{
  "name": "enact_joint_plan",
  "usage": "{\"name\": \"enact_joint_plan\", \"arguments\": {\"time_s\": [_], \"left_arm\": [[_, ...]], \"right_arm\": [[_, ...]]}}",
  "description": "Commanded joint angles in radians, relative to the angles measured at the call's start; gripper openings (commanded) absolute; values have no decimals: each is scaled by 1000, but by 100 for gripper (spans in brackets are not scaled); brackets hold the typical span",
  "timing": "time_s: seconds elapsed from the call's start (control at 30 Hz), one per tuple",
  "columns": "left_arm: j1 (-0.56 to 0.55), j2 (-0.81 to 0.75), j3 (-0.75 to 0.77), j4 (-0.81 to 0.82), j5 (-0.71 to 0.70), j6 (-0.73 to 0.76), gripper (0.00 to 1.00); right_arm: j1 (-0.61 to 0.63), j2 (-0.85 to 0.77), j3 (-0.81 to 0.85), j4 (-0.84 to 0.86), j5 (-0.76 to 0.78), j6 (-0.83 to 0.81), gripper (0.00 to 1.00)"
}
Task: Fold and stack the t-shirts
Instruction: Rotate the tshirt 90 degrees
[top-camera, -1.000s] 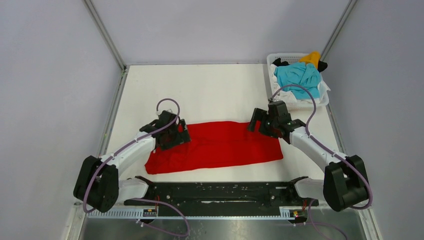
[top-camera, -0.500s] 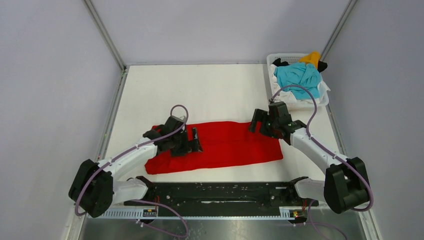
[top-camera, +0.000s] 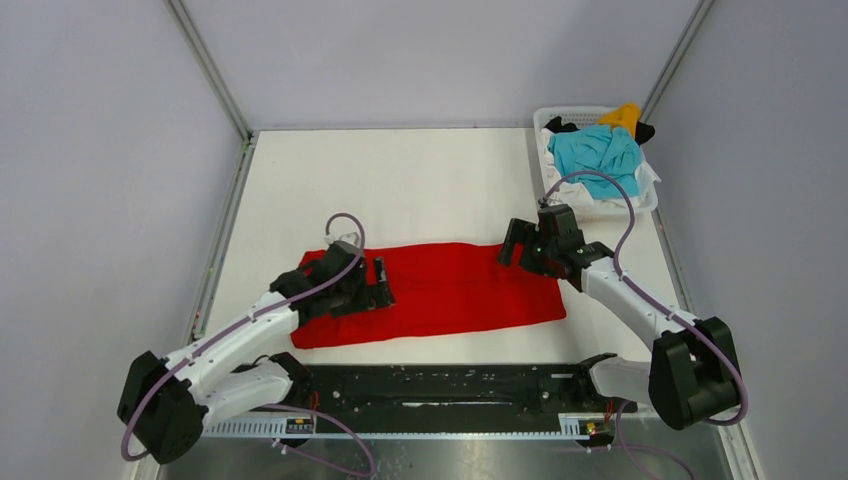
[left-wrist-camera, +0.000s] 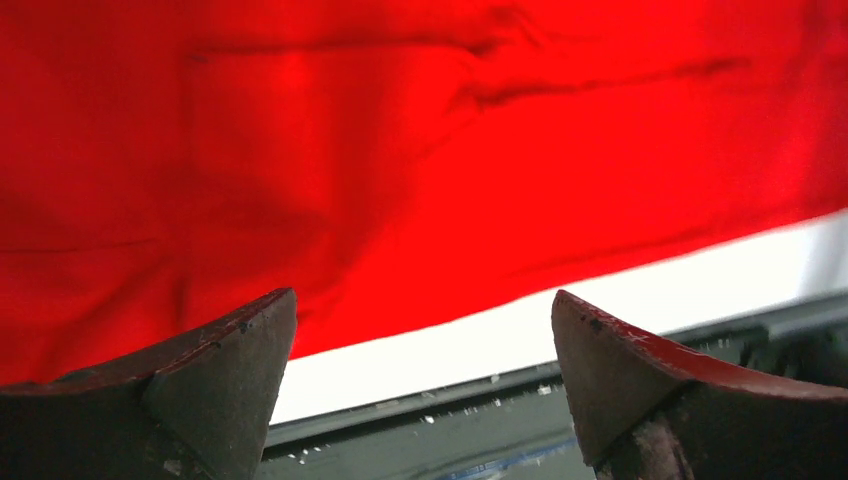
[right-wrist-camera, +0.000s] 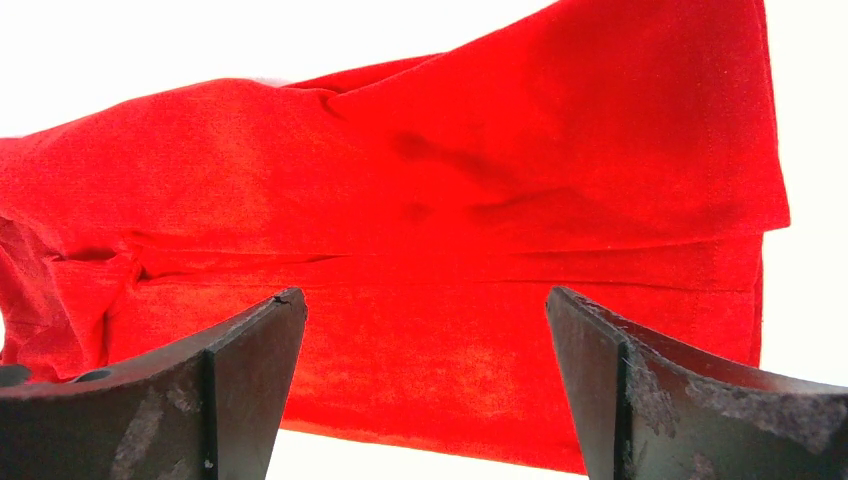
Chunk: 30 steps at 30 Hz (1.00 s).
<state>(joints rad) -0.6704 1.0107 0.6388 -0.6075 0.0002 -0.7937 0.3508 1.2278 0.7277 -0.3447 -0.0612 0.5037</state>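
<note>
Red t-shirt lies flat under left claw and right claw, both apart.

The left gripper hides part of the red shirt; the left wrist view crops it at top and sides.

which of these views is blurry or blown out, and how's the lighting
Left wrist view: the bright red cloth t-shirt looks soft and oversaturated, and its folds barely show. Right wrist view: sharper, with readable seams, but the white table is blown out to pure white. Top view: sharp and evenly lit, with hardly any shadow.
</note>
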Motion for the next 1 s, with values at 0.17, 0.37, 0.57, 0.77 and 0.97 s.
{"name": "enact_joint_plan", "arguments": {"time_s": [0.17,0.37,0.57,0.77,0.97], "left_arm": [[130,-1,-84,36,-37,-8,99],[205,113,-157,95,-53,-34,99],[343,250,-134,230,28,3,99],[465,501,157,291,4,79,99],[485,872,670,225,20,146,99]], "right_arm": [[6,-7,-2,12,29,-16,100],[5,11,-1,23,17,-14,100],[5,33,8,59,-56,-39,100],[5,161,73,144,-72,-53,100],[5,369,168,114,-97,-60,100]]}}
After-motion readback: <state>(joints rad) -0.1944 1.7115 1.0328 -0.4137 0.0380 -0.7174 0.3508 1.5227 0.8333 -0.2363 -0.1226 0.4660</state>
